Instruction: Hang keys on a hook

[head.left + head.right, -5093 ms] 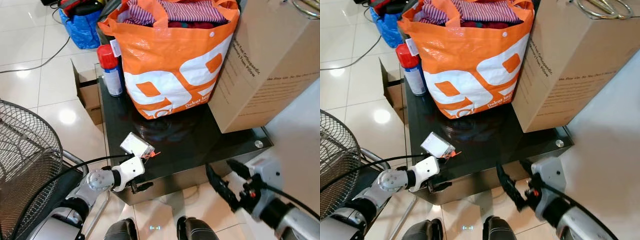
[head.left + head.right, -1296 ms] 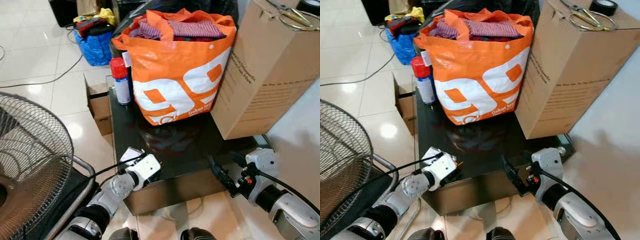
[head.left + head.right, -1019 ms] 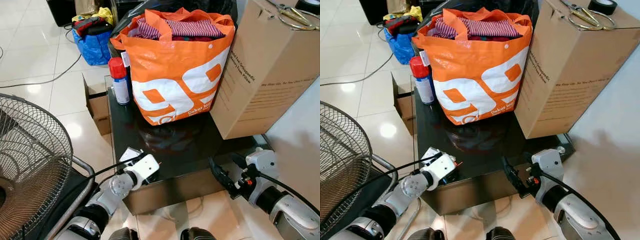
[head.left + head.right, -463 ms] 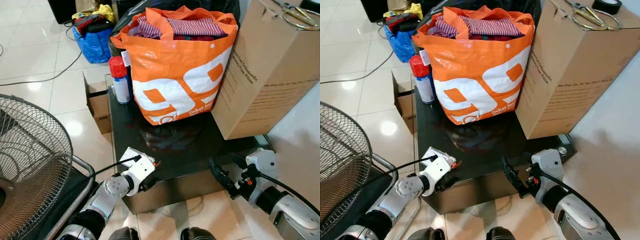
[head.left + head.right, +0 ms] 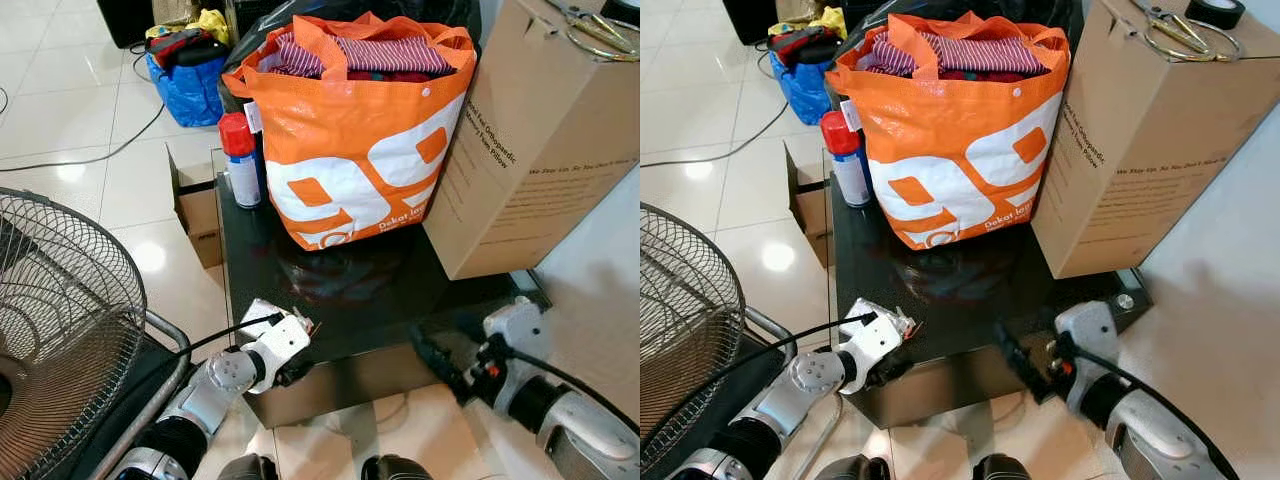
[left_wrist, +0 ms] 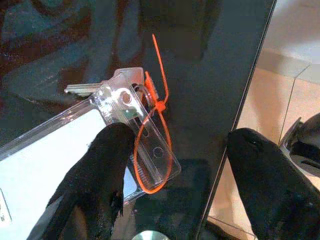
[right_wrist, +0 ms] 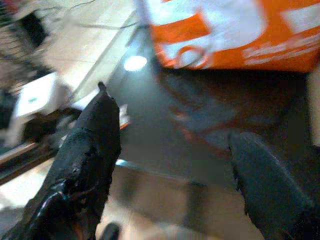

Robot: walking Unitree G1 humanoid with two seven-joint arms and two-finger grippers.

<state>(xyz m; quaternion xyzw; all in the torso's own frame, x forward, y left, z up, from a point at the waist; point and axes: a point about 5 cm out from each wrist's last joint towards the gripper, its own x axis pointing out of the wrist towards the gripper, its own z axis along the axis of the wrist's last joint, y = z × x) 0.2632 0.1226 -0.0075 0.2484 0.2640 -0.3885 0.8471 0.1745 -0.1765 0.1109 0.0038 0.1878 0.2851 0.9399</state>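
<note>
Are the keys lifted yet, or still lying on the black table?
Still lying flat on the black table: the keys and clear tag rest on the glass, the open left gripper around them.

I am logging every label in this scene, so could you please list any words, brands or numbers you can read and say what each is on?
Cardboard box: several lines of print down its side, too small to read.
Orange bag: big white shapes, perhaps "99"; the small white line beneath begins "Dekat", the rest is too blurred to read.
Red-capped spray can: label unreadable.
Clear tag with the keys: no legible text.
</note>
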